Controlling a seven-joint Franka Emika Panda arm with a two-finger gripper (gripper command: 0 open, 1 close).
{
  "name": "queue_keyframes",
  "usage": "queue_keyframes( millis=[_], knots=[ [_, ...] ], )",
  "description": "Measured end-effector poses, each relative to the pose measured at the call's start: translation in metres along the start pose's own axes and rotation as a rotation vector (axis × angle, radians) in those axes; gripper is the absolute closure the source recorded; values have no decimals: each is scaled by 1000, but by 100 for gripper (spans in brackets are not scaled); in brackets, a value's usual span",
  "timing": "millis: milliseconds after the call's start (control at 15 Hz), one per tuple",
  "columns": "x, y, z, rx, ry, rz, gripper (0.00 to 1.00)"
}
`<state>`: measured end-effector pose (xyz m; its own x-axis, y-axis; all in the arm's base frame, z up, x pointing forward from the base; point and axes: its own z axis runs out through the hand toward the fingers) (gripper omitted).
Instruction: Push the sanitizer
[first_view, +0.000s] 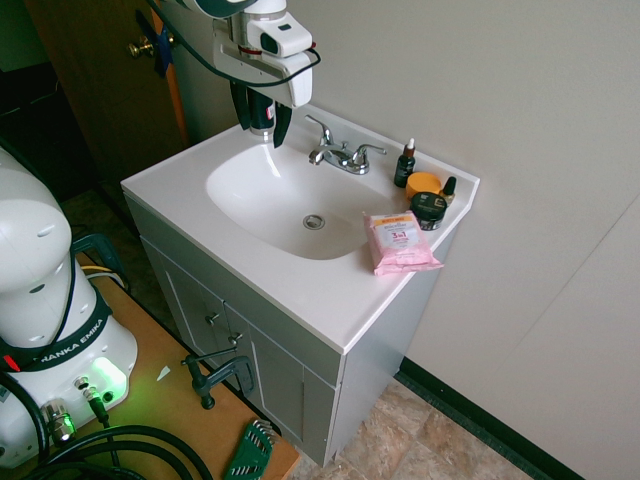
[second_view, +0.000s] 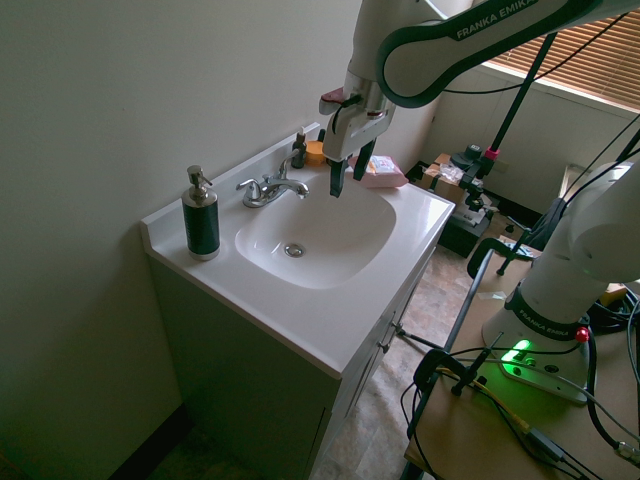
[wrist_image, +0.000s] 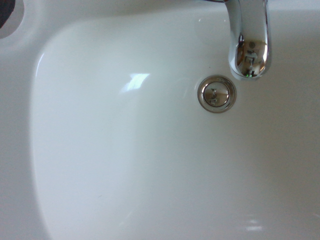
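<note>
White oval sink basin (second_view: 330, 262) as landmark: jaws (second_view: 348, 172) hang above its middle, spread, holding nothing. Tall black cylindrical sanitizer pump bottle with silver head (second_view: 200, 217) stands upright on the bench beside the basin's back corner, past the chrome faucet (second_view: 270, 188), well apart from the jaws.

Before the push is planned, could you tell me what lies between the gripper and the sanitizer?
In the second exterior view, the faucet stands between the open gripper and the sanitizer.
</note>
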<state>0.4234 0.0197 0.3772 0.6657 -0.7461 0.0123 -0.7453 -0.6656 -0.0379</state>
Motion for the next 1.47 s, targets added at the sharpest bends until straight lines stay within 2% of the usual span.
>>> queue_keyframes(
  millis=[133,333,400,600,1000,1467],
  knots=[
    [0,-2,-4,7,6,-10,0],
    [-5,-46,-50,59,58,-68,0],
    [-9,-65,-65,69,71,-88,100],
    [-11,-116,-84,75,90,-126,100],
    [-35,-196,-85,75,93,-164,100],
    [-45,-242,-79,65,98,-181,100]
  ],
)
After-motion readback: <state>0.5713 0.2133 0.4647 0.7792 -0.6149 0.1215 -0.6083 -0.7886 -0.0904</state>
